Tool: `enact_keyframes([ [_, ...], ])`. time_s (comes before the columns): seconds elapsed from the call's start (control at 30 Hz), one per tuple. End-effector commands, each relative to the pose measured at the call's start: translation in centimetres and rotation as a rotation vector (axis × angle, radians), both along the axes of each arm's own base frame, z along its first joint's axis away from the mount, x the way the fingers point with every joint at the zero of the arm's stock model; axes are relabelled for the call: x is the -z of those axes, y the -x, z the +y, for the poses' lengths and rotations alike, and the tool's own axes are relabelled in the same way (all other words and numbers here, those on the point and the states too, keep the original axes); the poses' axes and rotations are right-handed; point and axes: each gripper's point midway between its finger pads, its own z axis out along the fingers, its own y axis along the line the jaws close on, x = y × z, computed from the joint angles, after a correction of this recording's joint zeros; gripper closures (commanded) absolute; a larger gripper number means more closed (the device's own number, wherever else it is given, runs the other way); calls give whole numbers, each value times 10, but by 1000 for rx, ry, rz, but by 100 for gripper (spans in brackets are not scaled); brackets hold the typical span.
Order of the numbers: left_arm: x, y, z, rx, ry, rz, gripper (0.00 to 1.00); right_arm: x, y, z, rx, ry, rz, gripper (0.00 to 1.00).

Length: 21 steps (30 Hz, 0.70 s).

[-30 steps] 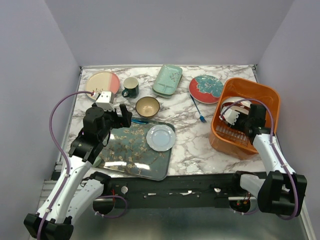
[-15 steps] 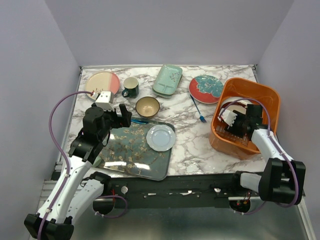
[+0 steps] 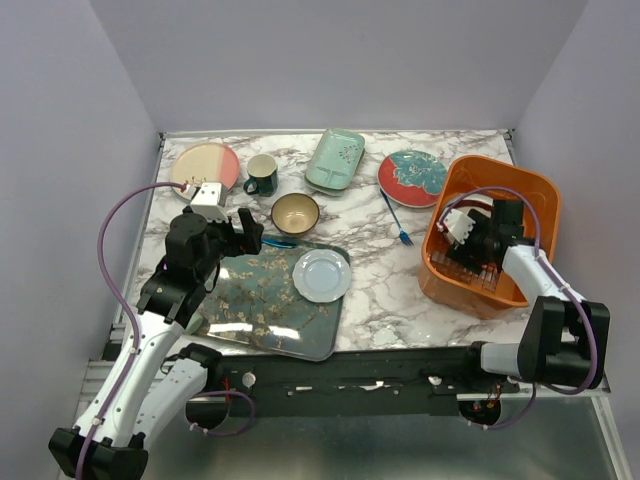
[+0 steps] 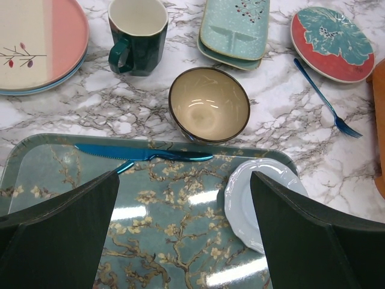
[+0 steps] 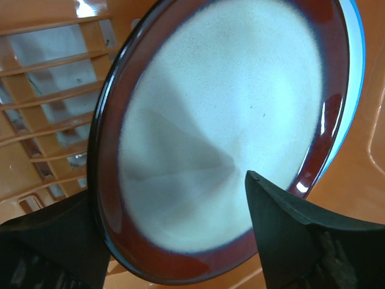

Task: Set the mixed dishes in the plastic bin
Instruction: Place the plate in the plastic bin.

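Observation:
The orange plastic bin stands at the right. A white plate with a red rim stands on edge inside it. My right gripper is open in the bin. In the right wrist view the plate fills the space before my right gripper, whose jaws stand wide apart. My left gripper hangs open over the floral tray. On the table lie a cream-and-pink plate, dark green mug, mint dish, teal-and-red plate and brown bowl.
A small pale plate and a blue knife lie on the floral tray under my left gripper. A blue fork lies between the bowl and the bin. The bin's slotted floor shows beside the plate.
The right jaws have spread wide apart from the plate, and the right wrist has shifted slightly farther into the bin. The left arm has not moved.

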Motion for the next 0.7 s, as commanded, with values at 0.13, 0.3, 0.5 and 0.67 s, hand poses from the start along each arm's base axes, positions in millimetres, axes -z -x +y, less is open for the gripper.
enact_keyframes([
  [0.13,-4,0,-2,17,10,-25,1,-40,-32,-8,157,-69,-103,0],
  [0.3,-4,0,-2,17,10,-25,1,-56,-41,-12,207,-86,-137,0],
  [0.5,-4,0,-2,16,10,-27,1,-53,-39,-11,210,-94,-116,0],
  [0.67,-4,0,-2,16,12,-26,1,-49,-31,-4,196,-120,-68,0],
])
